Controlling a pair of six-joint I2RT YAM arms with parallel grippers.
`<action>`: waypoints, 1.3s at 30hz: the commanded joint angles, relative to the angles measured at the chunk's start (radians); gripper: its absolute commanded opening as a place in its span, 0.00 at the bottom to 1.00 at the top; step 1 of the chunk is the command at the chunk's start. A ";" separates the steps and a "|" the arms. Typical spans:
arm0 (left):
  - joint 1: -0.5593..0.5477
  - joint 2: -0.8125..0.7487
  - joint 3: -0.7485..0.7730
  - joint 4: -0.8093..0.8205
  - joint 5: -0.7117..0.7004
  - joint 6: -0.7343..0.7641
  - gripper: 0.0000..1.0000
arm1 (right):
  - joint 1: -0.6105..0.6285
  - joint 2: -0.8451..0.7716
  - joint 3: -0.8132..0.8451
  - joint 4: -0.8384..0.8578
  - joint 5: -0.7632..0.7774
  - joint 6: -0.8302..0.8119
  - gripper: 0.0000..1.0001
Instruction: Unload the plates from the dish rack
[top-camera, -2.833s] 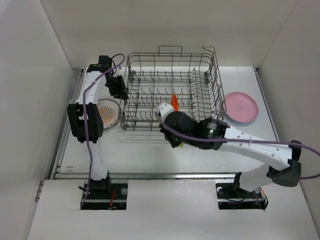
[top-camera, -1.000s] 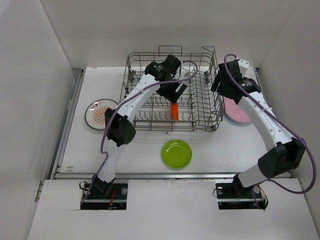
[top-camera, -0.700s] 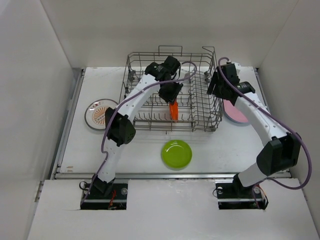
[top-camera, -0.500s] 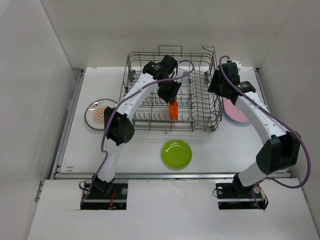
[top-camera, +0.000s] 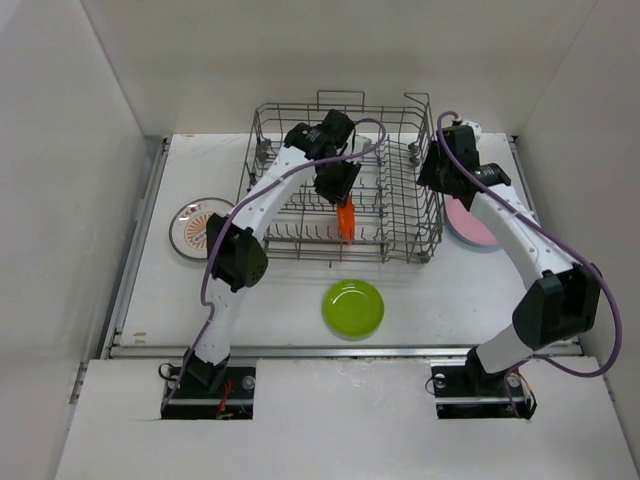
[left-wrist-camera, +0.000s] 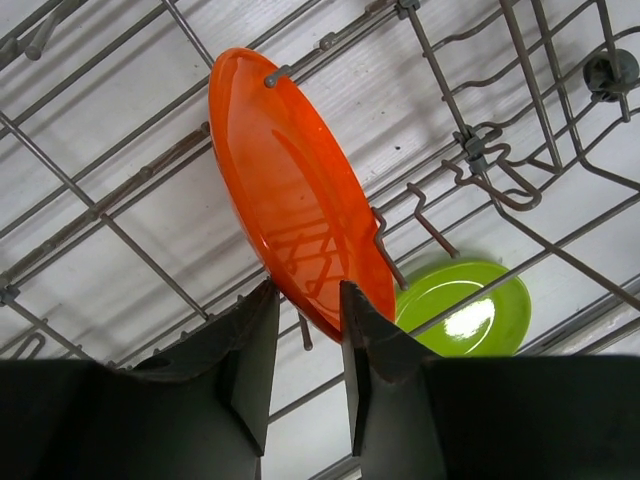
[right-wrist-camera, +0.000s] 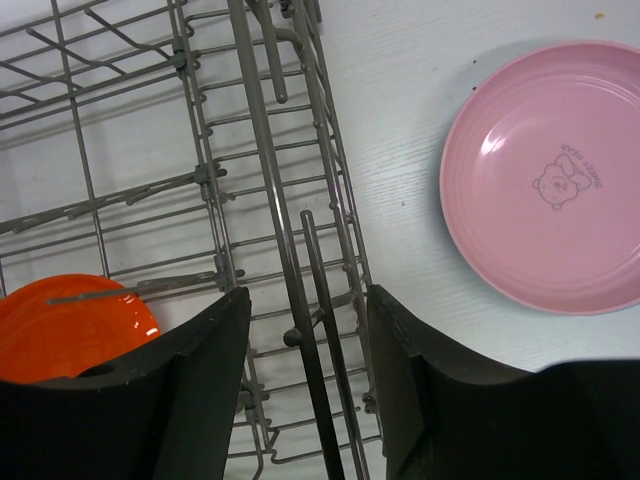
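Note:
An orange plate stands on edge between the tines of the dish rack. My left gripper reaches into the rack from above and is shut on the plate's rim. My right gripper hangs open over the rack's right side wall, with its wires between the jaws but untouched. The orange plate also shows at the lower left of the right wrist view.
A lime-green plate lies flat on the table in front of the rack. A pink plate lies right of the rack, partly under the right arm. A patterned plate with an orange sunburst lies to the rack's left.
My left gripper has closed on the orange plate's rim. My right gripper has shifted slightly left over the rack's side wall and its jaws have opened.

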 joint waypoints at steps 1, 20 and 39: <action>0.000 0.026 -0.007 -0.140 -0.099 0.049 0.12 | -0.004 -0.015 -0.026 0.015 -0.008 -0.010 0.56; -0.121 0.075 0.004 -0.117 -0.341 0.131 0.00 | -0.004 -0.082 -0.075 0.005 0.001 -0.019 0.56; 0.015 -0.337 0.045 0.200 -0.234 -0.024 0.00 | -0.004 -0.092 -0.084 0.014 0.000 -0.019 0.56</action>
